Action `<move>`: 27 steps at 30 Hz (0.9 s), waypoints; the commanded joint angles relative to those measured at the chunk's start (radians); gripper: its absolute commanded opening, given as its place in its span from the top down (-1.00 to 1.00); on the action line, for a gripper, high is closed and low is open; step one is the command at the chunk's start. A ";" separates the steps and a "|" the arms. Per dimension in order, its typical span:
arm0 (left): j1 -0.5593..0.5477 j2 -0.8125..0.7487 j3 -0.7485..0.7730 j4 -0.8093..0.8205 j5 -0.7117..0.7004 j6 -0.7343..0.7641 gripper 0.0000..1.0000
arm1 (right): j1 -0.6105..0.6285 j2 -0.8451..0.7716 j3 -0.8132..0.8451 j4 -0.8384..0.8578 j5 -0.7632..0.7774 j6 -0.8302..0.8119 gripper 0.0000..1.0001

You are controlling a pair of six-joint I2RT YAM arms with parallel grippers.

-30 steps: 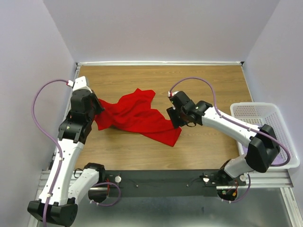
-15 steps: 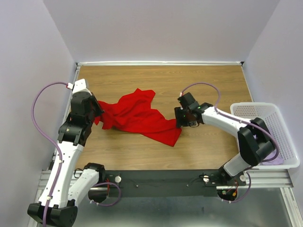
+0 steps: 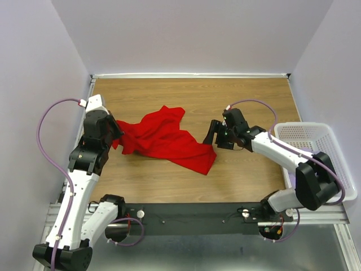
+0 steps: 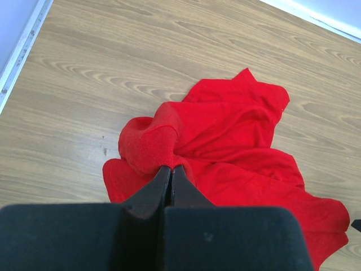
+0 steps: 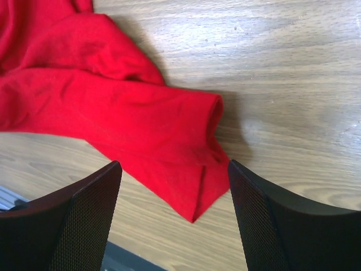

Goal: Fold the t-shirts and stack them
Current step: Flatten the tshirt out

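A bright red t-shirt [image 3: 163, 138] lies crumpled across the middle of the wooden table. My left gripper [image 3: 115, 135] is at its left end, shut on a bunched fold of the red cloth [image 4: 148, 148], which puffs out just past the fingertips. My right gripper [image 3: 213, 134] hovers just beyond the shirt's right end. Its jaws are open with nothing between them. In the right wrist view the right gripper [image 5: 174, 164] frames the shirt's lower right corner [image 5: 194, 197], which lies flat on the wood below the fingers.
A white lattice basket [image 3: 307, 125] stands at the table's right edge, partly behind my right arm. Bare wood [image 3: 248, 96] shows behind and to the right of the shirt. A white rail [image 3: 186, 75] runs along the far edge.
My right arm has drawn back to the right, off the shirt's right end, and its jaws have opened wider. The left gripper and the cloth it pinches have barely moved.
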 commanded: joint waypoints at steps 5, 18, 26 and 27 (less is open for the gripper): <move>0.005 -0.017 -0.014 -0.003 0.033 -0.014 1.00 | 0.002 0.059 -0.071 0.145 -0.041 0.075 -0.66; 0.005 -0.032 -0.012 -0.025 0.041 -0.011 1.00 | 0.002 0.122 -0.077 0.217 -0.127 0.070 -0.60; 0.007 -0.040 -0.018 -0.028 0.033 -0.009 1.00 | 0.002 0.052 -0.069 0.213 -0.190 0.095 -0.50; 0.005 -0.040 -0.017 -0.028 0.033 -0.009 1.00 | 0.002 0.041 -0.069 0.214 -0.191 0.099 -0.49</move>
